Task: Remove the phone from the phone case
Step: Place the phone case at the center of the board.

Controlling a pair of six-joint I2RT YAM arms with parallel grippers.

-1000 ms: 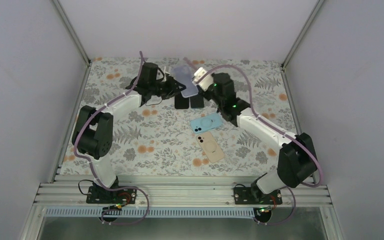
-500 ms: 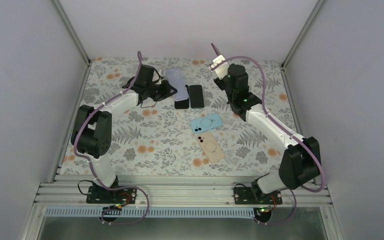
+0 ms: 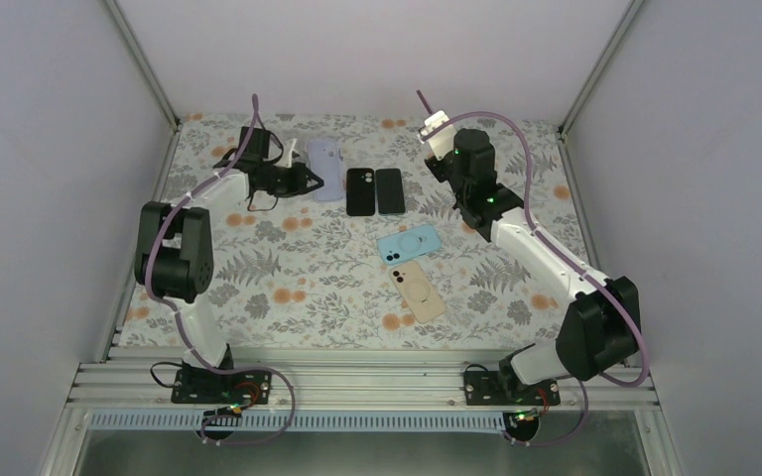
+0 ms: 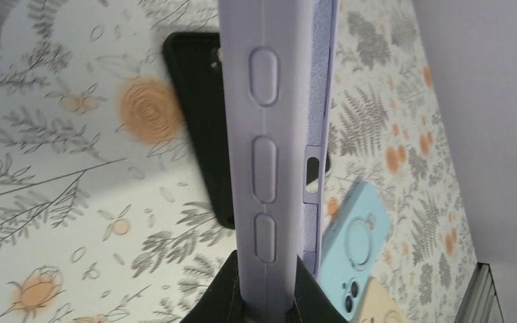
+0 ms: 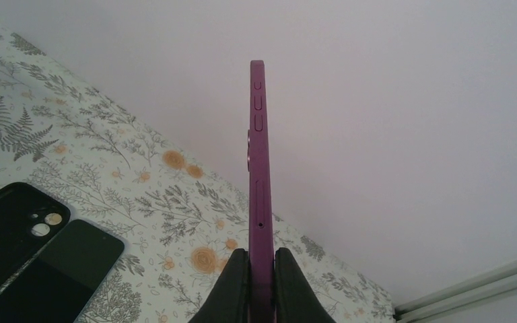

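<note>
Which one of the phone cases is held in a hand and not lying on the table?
The lilac case, clamped in the left hand. The light blue case and the beige case lie flat on the table.

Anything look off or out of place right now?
Nothing stands out. Left gripper clamps the lilac case, right gripper clamps the purple phone; the black case and black phone lie flat on the table.

Black case [image 3: 360,191] and black phone [image 3: 390,190] side by side, light blue case [image 3: 409,244] touching beige case [image 3: 418,291], all flat on floral table [image 3: 298,268].
</note>
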